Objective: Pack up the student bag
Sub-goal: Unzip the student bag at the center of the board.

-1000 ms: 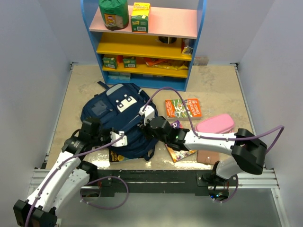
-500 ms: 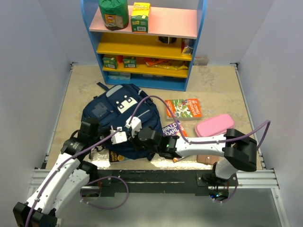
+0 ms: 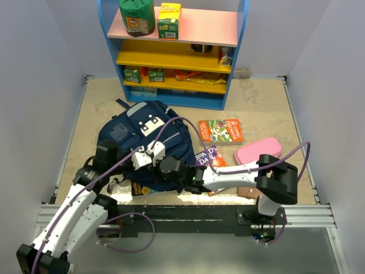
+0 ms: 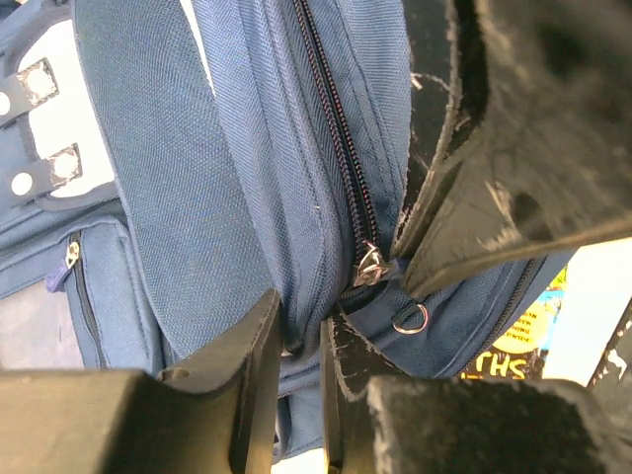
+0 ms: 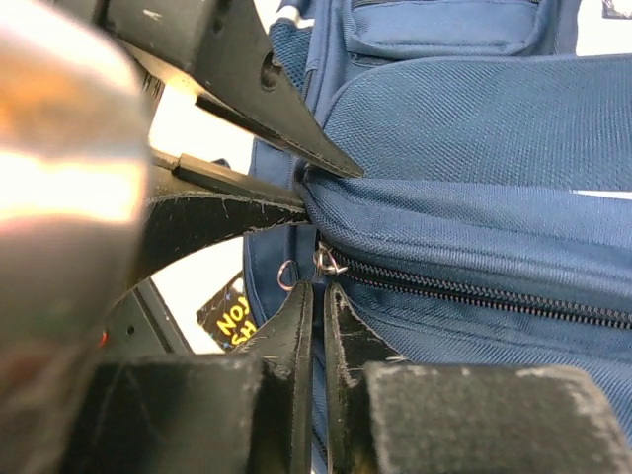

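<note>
Jaws of the left gripper [image 4: 299,331] pinch a fold of the student bag [image 3: 137,137], which lies flat on the surface [image 3: 256,103] just ahead of the arms. Those of the right gripper [image 5: 318,296] are pressed together at the zipper pull [image 5: 327,260]. The zip looks closed, so the contents are hidden. A yellow-lettered book [image 3: 137,187] pokes out from under the bag. A Roald Dahl book [image 3: 210,155], another paperback [image 3: 220,131] and a pink pencil case [image 3: 258,150] lie to its right.

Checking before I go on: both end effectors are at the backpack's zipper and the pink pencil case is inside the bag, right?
No. The pink pencil case lies on the table right of the backpack; the top external view shows it. Left end effector and right end effector are at the zipper.
</note>
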You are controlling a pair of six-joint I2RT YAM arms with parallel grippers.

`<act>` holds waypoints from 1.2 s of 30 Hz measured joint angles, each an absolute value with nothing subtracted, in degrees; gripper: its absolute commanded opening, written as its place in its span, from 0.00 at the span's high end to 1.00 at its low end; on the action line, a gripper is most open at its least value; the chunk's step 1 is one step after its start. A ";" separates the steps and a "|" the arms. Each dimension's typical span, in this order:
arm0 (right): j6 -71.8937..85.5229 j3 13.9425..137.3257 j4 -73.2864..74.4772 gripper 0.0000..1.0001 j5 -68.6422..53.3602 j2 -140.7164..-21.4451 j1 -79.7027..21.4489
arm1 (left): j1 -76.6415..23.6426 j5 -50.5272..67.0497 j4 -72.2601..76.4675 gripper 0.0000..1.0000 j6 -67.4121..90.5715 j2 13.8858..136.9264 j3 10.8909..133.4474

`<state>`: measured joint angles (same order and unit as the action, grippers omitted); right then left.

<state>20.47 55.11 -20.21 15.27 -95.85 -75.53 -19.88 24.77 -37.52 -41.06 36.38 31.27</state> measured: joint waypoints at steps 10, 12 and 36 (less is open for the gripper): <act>22.11 53.76 -16.95 0.50 18.65 -90.74 -76.34 | -21.10 25.69 -35.24 0.75 -39.33 34.98 32.40; 22.57 52.40 -15.33 0.46 19.11 -86.54 -76.31 | -21.04 25.08 -36.16 0.73 -38.79 36.93 34.39; 67.42 49.89 50.11 0.03 36.91 -62.87 -61.47 | -20.97 25.58 -43.07 0.16 -37.43 45.69 52.27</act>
<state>67.42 49.89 50.11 36.91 -62.87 -61.47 -20.97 25.58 -43.07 -37.43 45.69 52.27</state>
